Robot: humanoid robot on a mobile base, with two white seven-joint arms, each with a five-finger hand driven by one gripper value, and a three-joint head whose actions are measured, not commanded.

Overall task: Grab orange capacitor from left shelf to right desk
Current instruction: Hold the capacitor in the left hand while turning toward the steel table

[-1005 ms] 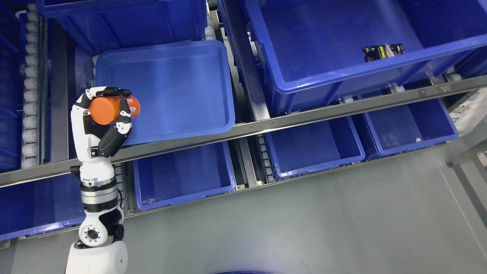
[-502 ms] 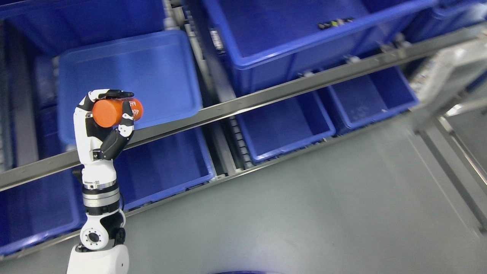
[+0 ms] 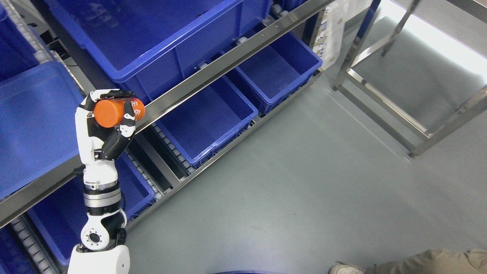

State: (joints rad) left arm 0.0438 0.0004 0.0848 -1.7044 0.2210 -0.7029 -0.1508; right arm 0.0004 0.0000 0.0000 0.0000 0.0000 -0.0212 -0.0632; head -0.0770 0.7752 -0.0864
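Left hand (image 3: 108, 121) raised, fingers (image 3: 127, 118) curled round orange capacitor (image 3: 114, 111), thumb over the top; flat end toward camera, white print on the side partly hidden. Held clear of everything, in front of the steel shelf rail (image 3: 213, 72). Blue bins (image 3: 213, 125) on lower tier just right of the wrist, larger blue bin (image 3: 152, 45) on upper tier beyond. Grey floor (image 3: 289, 182) open to the right; metal frame legs (image 3: 380, 114) at far right, perhaps the desk, top not seen. Shoe and trouser leg of a person (image 3: 418, 262) near bottom right. Right hand out of sight.

Judged step: pick done, carry toward the right. Next calls for steady grip, locating desk surface, lowering before release.
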